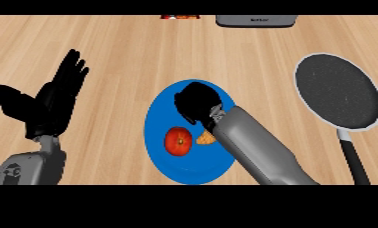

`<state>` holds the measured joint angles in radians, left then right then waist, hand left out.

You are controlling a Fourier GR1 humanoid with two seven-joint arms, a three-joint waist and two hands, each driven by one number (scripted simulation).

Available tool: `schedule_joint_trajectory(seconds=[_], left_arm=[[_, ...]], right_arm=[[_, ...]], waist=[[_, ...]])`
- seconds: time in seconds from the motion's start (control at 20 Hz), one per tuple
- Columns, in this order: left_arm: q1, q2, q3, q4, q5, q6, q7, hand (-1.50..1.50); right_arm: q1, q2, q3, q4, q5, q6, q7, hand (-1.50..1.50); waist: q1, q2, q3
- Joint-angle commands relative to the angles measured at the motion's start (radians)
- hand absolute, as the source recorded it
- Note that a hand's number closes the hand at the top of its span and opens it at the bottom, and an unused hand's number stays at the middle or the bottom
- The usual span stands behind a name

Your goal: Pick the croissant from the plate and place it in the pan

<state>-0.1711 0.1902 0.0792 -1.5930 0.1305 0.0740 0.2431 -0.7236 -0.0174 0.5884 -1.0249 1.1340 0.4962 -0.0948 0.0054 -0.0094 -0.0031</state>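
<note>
Grey forearms are seen entering from the lower edge of the head view. At the left, the left hand is held up with its fingers straight and spread, resting apart from everything. Over the blue plate the right hand is lowered, fingers curled downward; whether anything is gripped cannot be told. Beside its wrist, the croissant is partly hidden, on the plate next to a tomato. On the desk at the right, the dark pan is set well apart.
</note>
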Motion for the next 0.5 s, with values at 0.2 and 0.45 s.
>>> schedule_joint_trajectory(seconds=[0.2, 0.45], left_arm=[[0.023, -0.002, 0.019, 0.005, -0.007, 0.017, -0.007, 0.00], [0.015, -0.014, 0.005, -0.004, -0.012, 0.028, 0.019, 0.00]], right_arm=[[0.114, 0.008, -0.275, -0.005, -0.069, -0.090, 0.352, 1.50], [0.170, 0.017, -0.357, -0.141, -0.075, -0.251, 0.676, 1.50]], waist=[[-0.046, 0.000, 0.003], [-0.040, -0.005, 0.003]])
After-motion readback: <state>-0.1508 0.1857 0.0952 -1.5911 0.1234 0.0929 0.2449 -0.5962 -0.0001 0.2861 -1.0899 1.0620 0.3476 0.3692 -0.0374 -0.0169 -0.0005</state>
